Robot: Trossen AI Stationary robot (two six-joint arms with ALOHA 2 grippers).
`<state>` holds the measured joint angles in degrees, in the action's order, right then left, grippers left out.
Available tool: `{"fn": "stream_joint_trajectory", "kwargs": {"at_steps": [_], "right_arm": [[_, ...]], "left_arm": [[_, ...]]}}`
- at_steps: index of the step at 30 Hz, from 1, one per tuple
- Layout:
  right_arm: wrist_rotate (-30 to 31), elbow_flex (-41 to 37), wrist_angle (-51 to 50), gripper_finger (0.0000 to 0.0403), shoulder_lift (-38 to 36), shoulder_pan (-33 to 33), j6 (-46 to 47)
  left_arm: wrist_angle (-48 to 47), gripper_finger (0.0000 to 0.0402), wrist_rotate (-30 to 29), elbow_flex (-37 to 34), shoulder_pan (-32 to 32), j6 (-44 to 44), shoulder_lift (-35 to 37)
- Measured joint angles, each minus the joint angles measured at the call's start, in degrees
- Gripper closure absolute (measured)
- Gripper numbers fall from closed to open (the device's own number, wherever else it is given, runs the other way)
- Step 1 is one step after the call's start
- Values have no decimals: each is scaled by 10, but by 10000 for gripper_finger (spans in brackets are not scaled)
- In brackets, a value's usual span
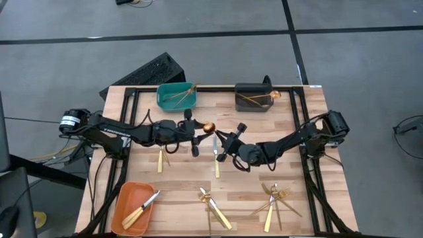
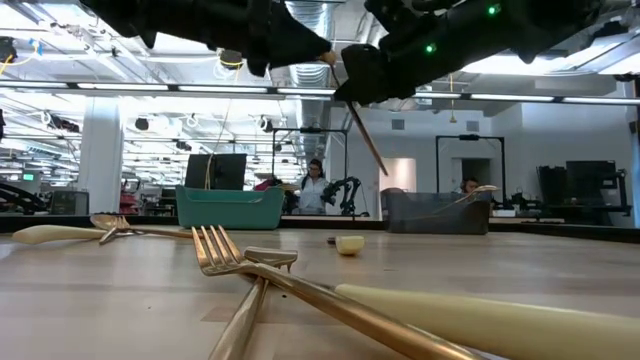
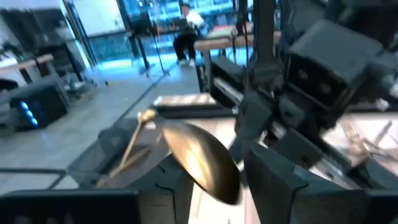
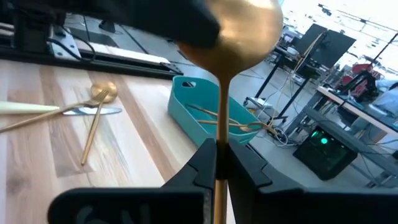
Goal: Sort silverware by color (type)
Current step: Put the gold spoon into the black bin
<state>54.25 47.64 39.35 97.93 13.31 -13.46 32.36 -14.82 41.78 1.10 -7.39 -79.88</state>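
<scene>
Two pincers meet above the middle of the surface. The left pincer stands partly open with the gold spoon's bowl between its fingers, while the right pincer is clamped on the spoon's handle. Other silverware lies along the near edge and in the bins.

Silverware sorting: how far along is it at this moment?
Done: pieces lie in the teal bin, dark grey bin and orange bin. In hand: a gold spoon passing between the right end effector and left end effector. Left: loose silverware on the table.
</scene>
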Motion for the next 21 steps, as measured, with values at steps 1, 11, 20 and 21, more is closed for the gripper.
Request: {"fn": "stream_joint_trajectory", "kwargs": {"at_steps": [1,11,20,21], "right_arm": [[0,0,1,357,0,0,-1],[-35,0,2,339,0,1,20],[-76,0,-62,251,-72,21,123],[-85,0,-85,242,-89,22,148]], "left_arm": [[4,294,1,0,0,-1,0],[-35,393,55,1,2,-17,0],[-150,400,-108,0,9,-132,1],[-161,400,-124,0,13,-144,1]]}}
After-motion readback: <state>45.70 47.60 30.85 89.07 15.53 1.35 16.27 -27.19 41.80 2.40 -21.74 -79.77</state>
